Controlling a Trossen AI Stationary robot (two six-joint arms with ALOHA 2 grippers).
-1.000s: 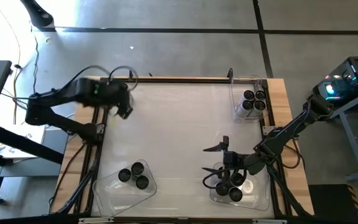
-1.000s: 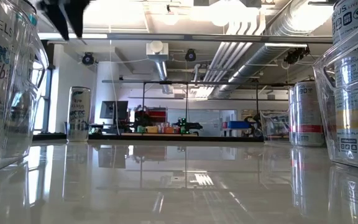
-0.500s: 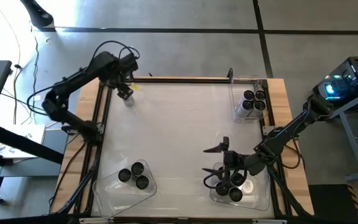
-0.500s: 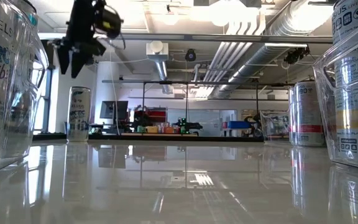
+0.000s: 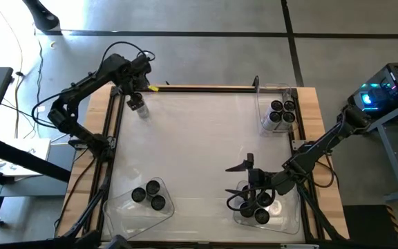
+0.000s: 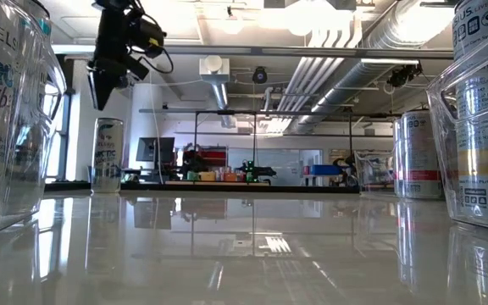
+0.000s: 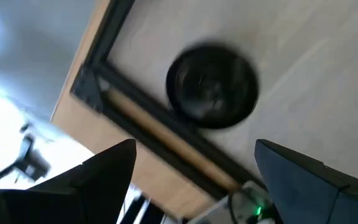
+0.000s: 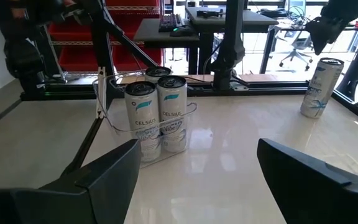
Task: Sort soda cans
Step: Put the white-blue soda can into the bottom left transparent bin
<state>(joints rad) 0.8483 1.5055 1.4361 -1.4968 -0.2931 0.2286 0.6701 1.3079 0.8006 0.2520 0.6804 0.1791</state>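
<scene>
My left tool [image 5: 135,95] hangs above a lone soda can [image 5: 138,106] standing upright at the far left corner of the bench [image 5: 192,138], fingers apart and not touching it. My right tool [image 5: 249,173] (also spread open) waits high over the near right bin [image 5: 290,220], above the cans [image 5: 260,206] in it. Other cans stand in the far right bin [image 5: 262,111] and the near left bin [image 5: 126,214].

Both arms are dark, slender and jointed — the left arm [image 5: 81,86] trails looping black cables near its wrist. The right arm [image 5: 323,145] is likewise black (a cable loops beside its gripper), and each wrist view shows two broad, dark, wedge-shaped fingers [image 8: 104,177].
</scene>
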